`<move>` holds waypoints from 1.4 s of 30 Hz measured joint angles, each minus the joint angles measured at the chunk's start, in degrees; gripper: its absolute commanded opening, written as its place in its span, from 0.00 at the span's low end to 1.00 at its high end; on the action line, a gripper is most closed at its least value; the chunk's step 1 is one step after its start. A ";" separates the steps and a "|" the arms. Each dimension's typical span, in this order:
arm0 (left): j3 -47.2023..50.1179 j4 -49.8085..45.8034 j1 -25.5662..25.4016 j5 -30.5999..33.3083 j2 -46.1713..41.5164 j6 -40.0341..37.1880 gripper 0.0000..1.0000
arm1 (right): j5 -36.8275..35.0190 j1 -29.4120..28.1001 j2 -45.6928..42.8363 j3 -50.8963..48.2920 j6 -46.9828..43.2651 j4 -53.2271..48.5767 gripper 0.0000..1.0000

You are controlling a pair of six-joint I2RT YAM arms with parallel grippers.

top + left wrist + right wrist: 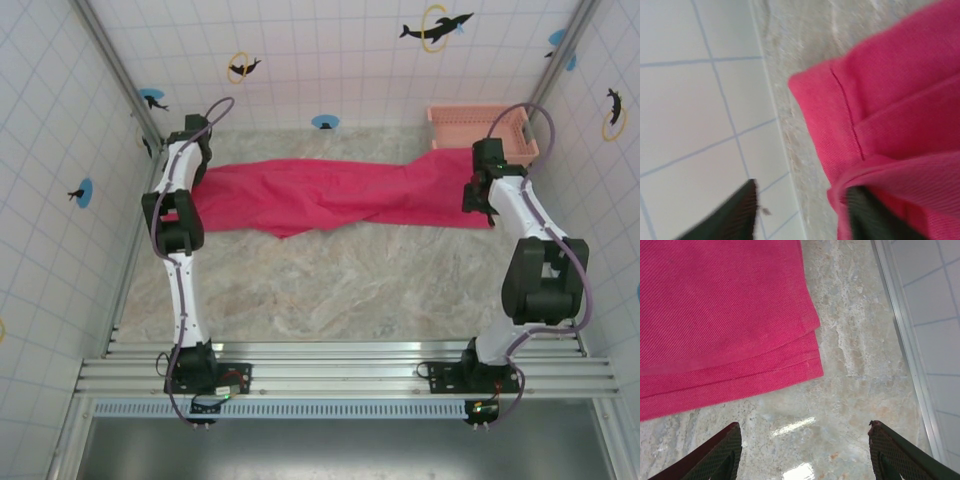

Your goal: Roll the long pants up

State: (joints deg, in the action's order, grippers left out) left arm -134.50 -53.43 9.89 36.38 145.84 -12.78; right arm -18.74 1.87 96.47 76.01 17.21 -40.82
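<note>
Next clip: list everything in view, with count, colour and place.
long pants: one, magenta-red, spread across the table's far half
basket: one, salmon-pink, far right corner
table: one, beige marble pattern
dolphin stickers: several, dark with blue or yellow rings, on the tiled walls
left hand: one, dark fingers apart, at the pants' left end
right hand: one, dark fingers apart, over bare table beside the pants' right corner

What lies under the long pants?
The long pants lie on the marbled tabletop, which shows along their edges. At one end, lower cloth layers peek out from under the top one. Anything beneath the middle of the cloth is covered.
</note>
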 measured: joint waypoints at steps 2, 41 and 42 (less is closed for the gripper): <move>0.00 0.44 0.15 -0.04 -0.35 0.07 0.97 | 1.01 0.17 1.66 0.57 0.79 0.00 0.70; 37.73 6.38 -1.20 -12.22 -20.33 14.10 0.97 | 10.99 -3.06 26.82 16.33 -6.73 -1.46 0.71; 38.51 6.45 -1.07 -12.07 -20.76 14.10 0.98 | 11.17 -3.04 26.34 15.58 -6.86 -1.49 0.71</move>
State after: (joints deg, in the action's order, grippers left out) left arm -95.98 -46.98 8.82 24.32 125.08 1.32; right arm -7.57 -1.17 122.80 91.59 10.35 -42.30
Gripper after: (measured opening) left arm 0.975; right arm 0.711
